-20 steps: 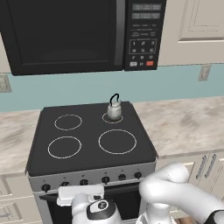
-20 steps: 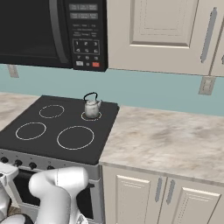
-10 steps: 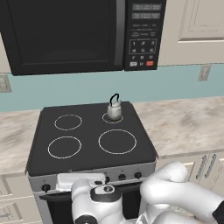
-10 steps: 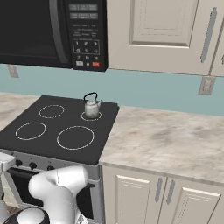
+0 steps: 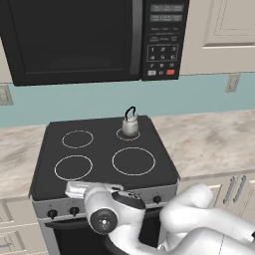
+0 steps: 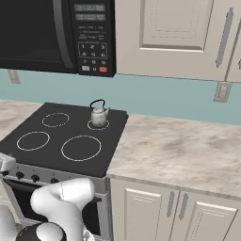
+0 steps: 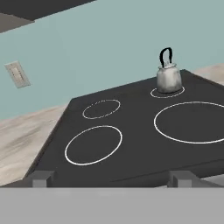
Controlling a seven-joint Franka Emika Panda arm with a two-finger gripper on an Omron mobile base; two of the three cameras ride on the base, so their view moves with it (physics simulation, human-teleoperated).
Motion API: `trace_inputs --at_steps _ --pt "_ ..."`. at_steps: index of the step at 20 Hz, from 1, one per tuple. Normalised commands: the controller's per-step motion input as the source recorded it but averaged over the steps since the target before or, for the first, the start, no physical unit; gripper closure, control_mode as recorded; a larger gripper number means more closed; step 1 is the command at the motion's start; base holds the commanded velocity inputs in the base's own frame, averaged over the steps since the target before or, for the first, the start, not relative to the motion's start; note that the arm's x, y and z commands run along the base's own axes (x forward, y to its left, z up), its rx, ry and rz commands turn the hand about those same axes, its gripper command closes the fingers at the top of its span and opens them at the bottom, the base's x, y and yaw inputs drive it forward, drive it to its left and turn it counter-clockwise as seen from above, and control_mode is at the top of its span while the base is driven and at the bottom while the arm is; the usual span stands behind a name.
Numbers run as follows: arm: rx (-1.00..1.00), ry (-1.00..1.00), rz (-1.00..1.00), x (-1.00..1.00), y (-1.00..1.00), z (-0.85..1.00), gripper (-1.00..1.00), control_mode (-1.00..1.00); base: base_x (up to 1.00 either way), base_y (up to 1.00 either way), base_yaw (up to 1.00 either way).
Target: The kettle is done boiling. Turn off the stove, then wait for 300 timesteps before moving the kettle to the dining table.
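The small silver kettle (image 5: 130,125) (image 6: 98,116) (image 7: 168,78) stands upright on the stove's back right burner ring. The stove (image 5: 102,149) (image 6: 70,134) (image 7: 131,131) has a black glass top and black knobs (image 5: 52,214) along its silver front panel. My gripper (image 5: 75,189) (image 7: 112,178) hovers at the front edge of the cooktop, left of centre, well short of the kettle. It is open and holds nothing, with its two grey fingertips (image 7: 41,178) wide apart in the hand view. The dining table is out of view.
A black microwave (image 5: 69,40) (image 6: 42,33) hangs over the stove. Marbled counter (image 5: 209,139) (image 6: 179,150) runs to the right, with pale cabinets (image 6: 155,212) below and above. A wall outlet (image 7: 16,74) sits on the teal backsplash.
The hand has risen from in front of the knob panel to the cooktop's front edge. The kettle has not moved.
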Motion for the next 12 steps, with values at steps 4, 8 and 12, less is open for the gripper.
trace_inputs --at_steps 4,8,12 --pt "0.06 0.2 -0.04 -0.01 -0.07 0.49 -1.0 -1.0 0.0 0.0 0.0" --pt "0.06 0.22 -0.07 0.0 -0.08 0.49 -1.0 -1.0 0.0 0.0 0.0" --pt "0.05 0.24 -0.07 0.0 -0.11 0.46 -1.0 -1.0 0.0 0.0 0.0"
